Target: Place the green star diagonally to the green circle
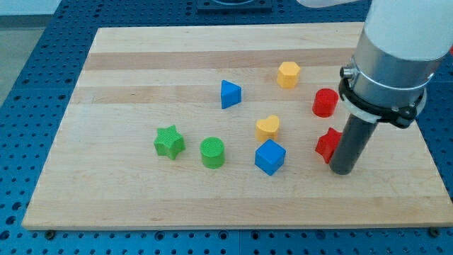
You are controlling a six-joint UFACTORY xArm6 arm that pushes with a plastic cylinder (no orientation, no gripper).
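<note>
Your small green plastic star block [168, 142] sits at 9 o'clock of the green plastic cylinder [211, 152], a short gap away | no fingers, just my tip [342, 170], well apart at 3 o'clock beside the red star block [327, 144] | likely light, rigid, slides easily: push a flat flank.

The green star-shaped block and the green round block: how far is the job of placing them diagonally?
Nothing looks done yet: the green star-shaped block sits apart from the green round block, on its left and only slightly higher, so nearly side by side. In hand: my tip is far off at the view's right, beside a red block. Left: reach the star and push it diagonal.
</note>
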